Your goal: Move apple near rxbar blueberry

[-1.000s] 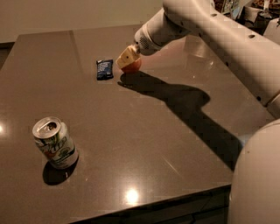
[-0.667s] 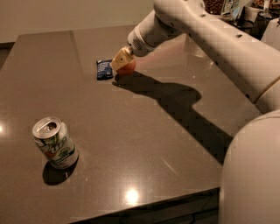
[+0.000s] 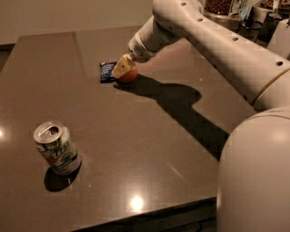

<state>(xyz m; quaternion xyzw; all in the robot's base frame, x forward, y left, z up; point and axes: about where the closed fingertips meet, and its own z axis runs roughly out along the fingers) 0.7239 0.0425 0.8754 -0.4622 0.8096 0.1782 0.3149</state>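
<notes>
The apple (image 3: pixel 130 74) is red-orange and rests on the dark tabletop (image 3: pixel 136 136) at the far middle. My gripper (image 3: pixel 123 68) is down over it, with a pale finger (image 3: pixel 120 69) covering its left side. The rxbar blueberry (image 3: pixel 107 71) is a dark blue wrapped bar lying flat just left of the apple, almost touching it. The white arm reaches in from the upper right.
A green-and-white soda can (image 3: pixel 56 147) stands upright at the near left. The table's front edge (image 3: pixel 136 213) runs along the bottom. The robot's white body (image 3: pixel 253 172) fills the lower right. Cluttered items (image 3: pixel 226 7) sit beyond the table's far right.
My gripper has pushed the apple leftward next to the blue bar. The can has not moved.
</notes>
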